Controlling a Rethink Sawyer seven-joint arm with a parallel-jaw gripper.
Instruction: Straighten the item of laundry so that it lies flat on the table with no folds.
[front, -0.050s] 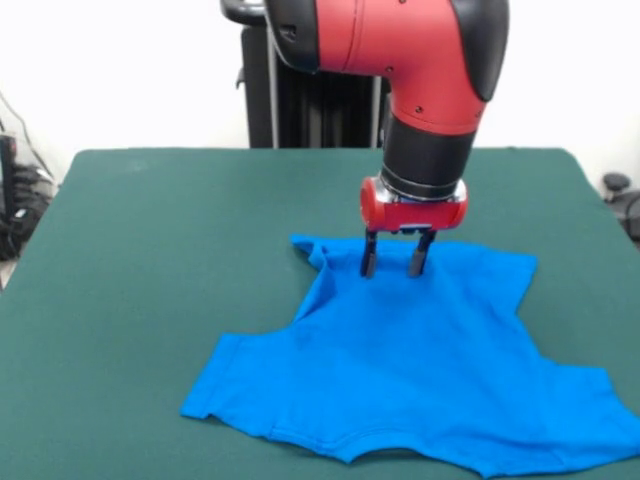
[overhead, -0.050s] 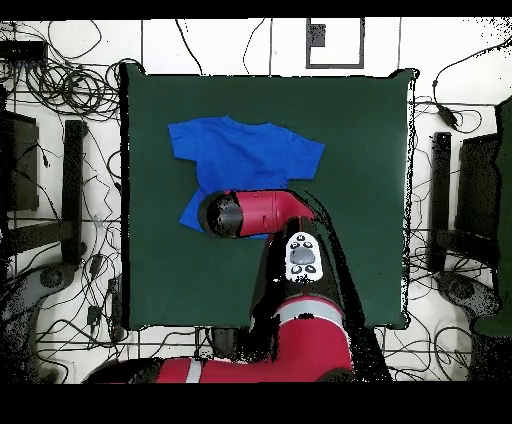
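The item of laundry (front, -0.050s: 420, 370) is a bright blue T-shirt spread over the near right part of the table (front, -0.050s: 150, 260), neckline towards the front edge, both sleeves out to the sides. Its far hem is rumpled, with a fold at the far left corner. My gripper (front, -0.050s: 396, 264) stands open just above that far edge, fingers (front, -0.050s: 368, 262) pointing down with nothing between them. In the overhead view the shirt (overhead, -0.050s: 245, 155) lies in the upper left of the table (overhead, -0.050s: 370, 180), and the arm (overhead, -0.050s: 255, 213) covers its lower edge and hides the gripper.
Dark green cloth stretches wide to the left of the shirt in the front view. The shirt's right sleeve (front, -0.050s: 600, 420) reaches close to the table's near right edge. Cables and dark stands (overhead, -0.050s: 60, 200) surround the table on the floor.
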